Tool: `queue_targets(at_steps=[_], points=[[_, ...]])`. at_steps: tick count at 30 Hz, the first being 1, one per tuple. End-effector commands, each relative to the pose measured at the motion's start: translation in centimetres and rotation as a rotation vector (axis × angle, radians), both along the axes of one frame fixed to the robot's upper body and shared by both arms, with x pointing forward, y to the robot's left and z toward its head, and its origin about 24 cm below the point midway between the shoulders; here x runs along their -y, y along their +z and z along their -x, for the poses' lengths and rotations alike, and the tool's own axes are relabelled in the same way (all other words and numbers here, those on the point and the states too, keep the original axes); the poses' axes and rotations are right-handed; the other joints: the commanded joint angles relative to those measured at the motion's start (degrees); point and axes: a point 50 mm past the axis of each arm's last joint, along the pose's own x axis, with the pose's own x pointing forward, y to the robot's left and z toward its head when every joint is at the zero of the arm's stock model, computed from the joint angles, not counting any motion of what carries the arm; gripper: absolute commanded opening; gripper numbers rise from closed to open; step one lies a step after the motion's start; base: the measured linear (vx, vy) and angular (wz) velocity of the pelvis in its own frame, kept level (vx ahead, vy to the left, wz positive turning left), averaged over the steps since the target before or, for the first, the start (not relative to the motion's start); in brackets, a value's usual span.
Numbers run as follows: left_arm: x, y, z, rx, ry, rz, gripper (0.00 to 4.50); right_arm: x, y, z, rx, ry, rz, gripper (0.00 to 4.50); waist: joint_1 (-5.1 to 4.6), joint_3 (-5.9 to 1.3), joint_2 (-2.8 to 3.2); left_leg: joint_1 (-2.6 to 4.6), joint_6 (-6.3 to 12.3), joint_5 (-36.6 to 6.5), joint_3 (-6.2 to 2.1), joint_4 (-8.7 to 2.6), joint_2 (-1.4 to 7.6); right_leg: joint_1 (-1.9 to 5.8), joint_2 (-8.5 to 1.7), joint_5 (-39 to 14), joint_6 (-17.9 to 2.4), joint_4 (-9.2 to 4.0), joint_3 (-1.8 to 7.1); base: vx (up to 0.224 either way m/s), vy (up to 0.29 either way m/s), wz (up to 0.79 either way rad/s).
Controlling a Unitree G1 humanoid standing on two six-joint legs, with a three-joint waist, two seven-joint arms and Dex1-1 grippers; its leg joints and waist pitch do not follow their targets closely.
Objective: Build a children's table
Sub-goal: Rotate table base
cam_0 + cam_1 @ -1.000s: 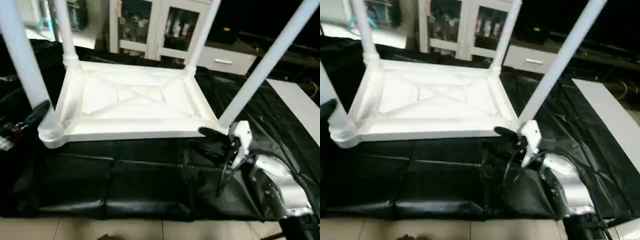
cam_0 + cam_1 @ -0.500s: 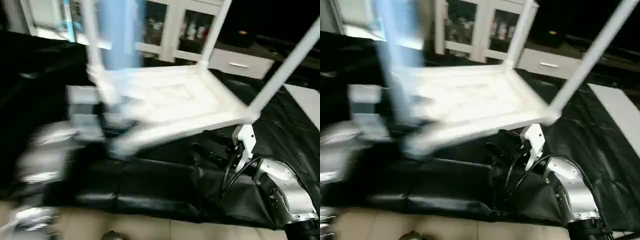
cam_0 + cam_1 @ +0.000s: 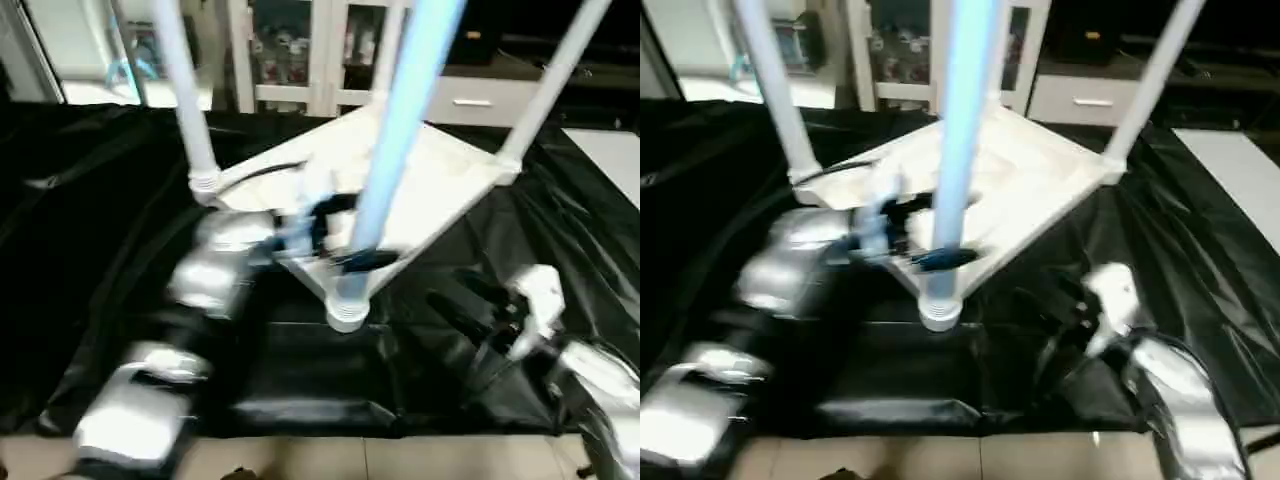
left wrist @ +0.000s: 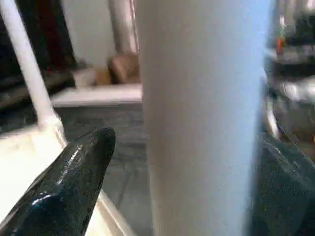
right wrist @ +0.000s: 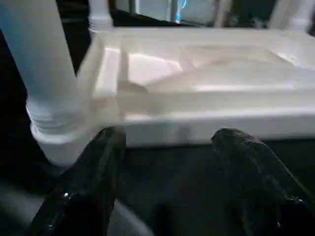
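The children's table lies upside down on the black cloth, its white tabletop (image 3: 450, 185) turned so that one corner socket (image 3: 345, 312) points at me. White legs stand up from the corners, the nearest leg (image 3: 400, 130) in that socket. My left gripper (image 3: 350, 235) is open around this leg just above the socket. In the left wrist view the leg (image 4: 206, 98) fills the space between the black fingers (image 4: 74, 182), with a gap on one side. My right gripper (image 3: 455, 310) is open and holds nothing, low over the cloth just in front of the tabletop's rim (image 5: 206, 123).
The black-draped work table (image 3: 90, 200) spreads wide on both sides. Its front edge drops to a tiled floor (image 3: 400, 465). A white cabinet with glass doors (image 3: 300, 50) stands behind. A white surface (image 3: 610, 150) lies at the far right.
My left arm has swung in from the left and its gripper now stands around the near leg. The tabletop has turned, from a straight edge to a corner facing me. The view also shifted.
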Motion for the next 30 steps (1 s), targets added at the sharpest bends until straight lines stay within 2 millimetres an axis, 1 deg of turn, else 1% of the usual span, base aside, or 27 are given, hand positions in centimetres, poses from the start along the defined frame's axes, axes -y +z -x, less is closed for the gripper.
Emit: queue_targets(at_steps=[1, 2, 3, 4, 5, 6, 7, 8, 9, 10, 11, 12, 13, 14, 15, 16, 17, 18, 19, 20, 22, 23, 24, 26, 27, 28, 30], points=[[-1.8, -0.4, 0.2, -0.029, -0.029, -0.014, 4.44, 0.3, 0.9, 0.0, 0.03, -0.013, 0.001, 3.16, 0.01, -3.58, 0.09, 0.49, 2.84, -9.12, -2.14, -4.51, 3.61, 2.4, -5.02, -6.64, -13.3, -4.92, 3.05, 0.0, 0.0, 0.0], [-3.1, -0.4, 0.3, -0.042, -0.024, -0.031, 4.44, 0.4, 0.8, 0.2, 0.025, -0.013, 0.003, 3.16, -0.19, -3.48, 0.2, 0.51, 2.51, -9.66, -2.15, -4.67, 3.73, 2.29, -5.0, -6.93, -13.66, -4.95, 3.01, 0.0, 0.0, 0.0], [-3.7, -0.4, 0.3, -0.043, -0.022, -0.052, 4.44, 0.4, 0.8, 0.3, 0.022, -0.009, 0.004, 3.16, -0.29, -3.49, 0.23, 0.5, 2.37, -9.92, -2.17, -4.73, 3.82, 2.28, -4.98, -6.97, -13.75, -4.87, 3.0, 0.0, 0.0, 0.0], [-5.5, -0.5, 0.4, -0.039, -0.005, -0.11, 4.44, 0.4, 0.7, 0.5, 0.015, -0.003, 0.003, 3.16, -0.47, -3.47, 0.35, 0.58, 2.13, -10.43, -2.18, -4.84, 3.92, 2.13, -4.9, -6.97, -13.9, -4.83, 2.99, 0.0, 0.0, 0.0], [-6.2, -0.5, 0.4, -0.033, 0.006, -0.135, 4.44, 0.4, 0.7, 0.6, 0.013, -0.002, 0.002, 3.16, -0.48, -3.48, 0.26, 0.64, 2.11, -10.61, -2.2, -4.87, 3.93, 2.1, -4.9, -6.98, -13.9, -4.81, 2.99, 0.0, 0.0, 0.0], [-6.6, -0.6, 0.3, -0.027, 0.018, -0.162, 4.44, 0.4, 0.7, 0.7, 0.011, -0.001, 0.001, 3.16, -0.59, -3.46, 0.46, 0.63, 1.96, -10.94, -2.21, -4.97, 3.94, 2.05, -4.9, -7.05, -13.89, -4.73, 2.99, 0.0, 0.0, 0.0], [-7.3, -0.7, 0.2, -0.016, 0.039, -0.212, 4.44, 0.4, 0.7, 0.8, 0.007, 0.002, 0.001, 3.16, -0.78, -3.46, 0.04, 0.71, 1.95, -10.97, -2.11, -5.0, 3.9, 1.97, -4.81, -6.91, -13.83, -4.82, 2.95, 0.0, 0.0, 0.0], [-7.4, -0.8, 0.0, -0.001, 0.054, -0.245, 4.44, 0.4, 0.6, 0.7, 0.005, 0.004, 0.002, 3.16, -0.81, -3.49, -0.37, 0.67, 2.04, -10.33, -2.03, -4.98, 3.91, 2.04, -4.92, -6.32, -13.82, -4.77, 2.98, 0.0, 0.0, 0.0], [-7.6, -1.2, -0.3, 0.037, 0.077, -0.32, 4.44, 0.3, 0.6, 0.7, 0.0, 0.01, 0.005, 3.16, -0.67, -3.42, -0.06, 0.61, 2.27, -10.0, -2.13, -4.94, 3.89, 1.96, -4.98, -6.46, -13.7, -4.81, 2.98, 0.0, 0.0, 0.0], [-7.3, -1.5, -0.9, 0.104, 0.094, -0.42, 4.44, 0.2, 0.5, 0.5, -0.005, 0.025, 0.01, 3.16, -0.55, -3.53, -0.45, 0.83, 2.5, -9.49, -1.95, -4.8, 3.92, 1.84, -5.05, -6.07, -13.29, -4.84, 3.05, 0.0, 0.0, 0.0], [-7.1, -1.6, -1.0, 0.122, 0.1, -0.441, 4.44, 0.1, 0.5, 0.4, -0.005, 0.029, 0.013, 3.16, -0.31, -3.51, -0.25, 0.85, 2.57, -9.14, -1.98, -4.78, 3.92, 1.78, -5.08, -6.13, -12.79, -4.92, 3.05, 0.0, 0.0, 0.0], [-6.6, -1.7, -1.4, 0.154, 0.095, -0.484, 4.44, -0.1, 0.6, 0.2, -0.003, 0.04, 0.019, 3.16, -0.17, -3.53, -0.4, 0.76, 2.32, -8.45, -2.05, -4.86, 4.1, 1.89, -5.35, -5.09, -12.89, -4.77, 3.04, 0.0, 0.0, 0.0], [-6.2, -1.7, -1.5, 0.182, 0.096, -0.511, 4.44, -0.2, 0.7, 0.0, 0.0, 0.046, 0.022, 3.16, -0.11, -3.57, -0.32, 0.88, 2.28, -8.43, -1.98, -4.83, 4.1, 1.76, -5.22, -4.84, -12.83, -4.81, 2.99, 0.0, 0.0, 0.0], [-5.9, -1.8, -1.7, 0.21, 0.094, -0.539, 4.44, -0.2, 0.8, -0.1, 0.002, 0.05, 0.024, 3.16, 0.04, -3.73, -0.48, 0.72, 2.18, -7.4, -2.05, -4.74, 4.16, 2.04, -5.49, -2.83, -13.2, -4.4, 2.99, 0.0, 0.0, 0.0], [-5.9, -1.8, -1.7, 0.213, 0.094, -0.541, 4.44, -0.2, 0.8, -0.1, 0.002, 0.051, 0.024, 3.16, 0.04, -3.73, -0.48, 0.72, 2.18, -7.4, -2.05, -4.74, 4.16, 2.04, -5.49, -2.83, -13.2, -4.4, 2.99, 0.0, 0.0, 0.0], [-5.3, -1.8, -2.0, 0.242, 0.096, -0.567, 4.44, -0.3, 1.0, -0.2, 0.006, 0.052, 0.025, 3.16, 0.19, -3.79, -0.73, 0.47, 2.79, -5.84, -2.0, -4.6, 4.16, 2.21, -5.63, -0.22, -13.69, -4.06, 2.99, 0.0, 0.0, 0.0], [-5.3, -1.8, -2.0, 0.242, 0.096, -0.567, 4.44, -0.3, 1.0, -0.2, 0.006, 0.052, 0.025, 3.16, 0.24, -3.81, -0.72, 0.48, 3.05, -5.45, -1.96, -4.53, 4.12, 2.21, -5.65, 0.4, -13.83, -3.98, 2.97, 0.0, 0.0, 0.0], [-4.8, -1.7, -2.4, 0.291, 0.12, -0.587, 4.44, -0.3, 1.1, -0.4, 0.011, 0.048, 0.023, 3.16, 0.34, -3.89, -0.9, 0.32, 3.53, -4.68, -1.96, -4.4, 4.08, 2.38, -5.76, 1.52, -14.12, -3.84, 2.96, 0.0, 0.0, 0.0], [-4.2, -1.7, -2.6, 0.317, 0.13, -0.596, 4.44, -0.3, 1.3, -0.4, 0.014, 0.047, 0.02, 3.16, 0.35, -3.96, -1.0, 0.37, 4.1, -4.45, -1.91, -4.23, 3.93, 2.35, -5.58, 1.89, -13.97, -3.9, 2.91, 0.0, 0.0, 0.0], [-3.9, -1.7, -2.9, 0.341, 0.143, -0.609, 4.44, -0.3, 1.3, -0.4, 0.015, 0.049, 0.019, 3.16, 0.51, -3.92, -0.78, 0.39, 4.32, -4.28, -1.95, -4.22, 4.02, 2.35, -5.76, 1.64, -14.09, -3.93, 2.9, 0.0, 0.0, 0.0], [-2.9, -1.7, -3.5, 0.411, 0.176, -0.66, 4.44, -0.6, 1.3, -0.1, 0.007, 0.072, 0.012, 3.16, 0.58, -3.92, -0.69, 0.41, 4.39, -4.95, -1.97, -4.15, 4.0, 2.28, -5.56, 0.92, -13.71, -4.14, 2.85, 0.0, 0.0, 0.0], [-2.8, -1.9, -3.6, 0.419, 0.163, -0.684, 4.44, -0.7, 1.2, 0.2, 0.001, 0.083, 0.013, 3.16, 0.72, -3.92, -0.79, 0.43, 4.31, -5.18, -2.11, -4.19, 4.1, 2.41, -5.67, 0.82, -13.56, -4.1, 2.85, 0.0, 0.0, 0.0], [-2.7, -1.9, -3.5, 0.42, 0.156, -0.691, 4.44, -0.7, 1.1, 0.3, -0.001, 0.087, 0.014, 3.16, 0.73, -3.88, -0.92, 0.32, 4.43, -5.07, -2.11, -4.21, 4.07, 2.46, -5.65, 0.87, -13.41, -4.15, 2.87, 0.0, 0.0, 0.0], [-2.9, -2.7, -3.3, 0.422, 0.103, -0.77, 4.44, -1.2, 1.2, 1.0, -0.021, 0.14, -0.01, 3.16, 0.81, -3.91, -0.56, 0.12, 4.81, -4.48, -2.23, -4.16, 4.05, 2.63, -5.7, 2.09, -13.47, -3.94, 2.9, 0.0, 0.0, 0.0], [-2.9, -2.8, -3.3, 0.425, 0.09, -0.79, 4.44, -1.3, 1.3, 1.2, -0.024, 0.157, -0.017, 3.16, 0.81, -3.91, -0.56, 0.12, 4.81, -4.48, -2.23, -4.16, 4.05, 2.63, -5.7, 2.09, -13.47, -3.94, 2.9, 0.0, 0.0, 0.0], [-3.1, -3.3, -3.2, 0.439, 0.077, -0.848, 4.44, -1.8, 1.8, 1.7, -0.02, 0.21, -0.041, 3.16, 0.83, -3.92, -0.57, 0.16, 5.41, -4.89, -2.31, -4.15, 4.07, 2.69, -5.65, 2.73, -13.44, -4.0, 2.88, 0.0, 0.0, 0.0], [-3.1, -3.6, -3.4, 0.464, 0.086, -0.899, 4.44, -2.3, 2.5, 1.7, 0.007, 0.239, -0.063, 3.16, 0.73, -3.88, -0.55, 0.3, 5.33, -6.08, -2.37, -4.26, 4.29, 2.5, -5.67, 1.95, -13.44, -4.15, 2.82, 0.0, 0.0, 0.0]])
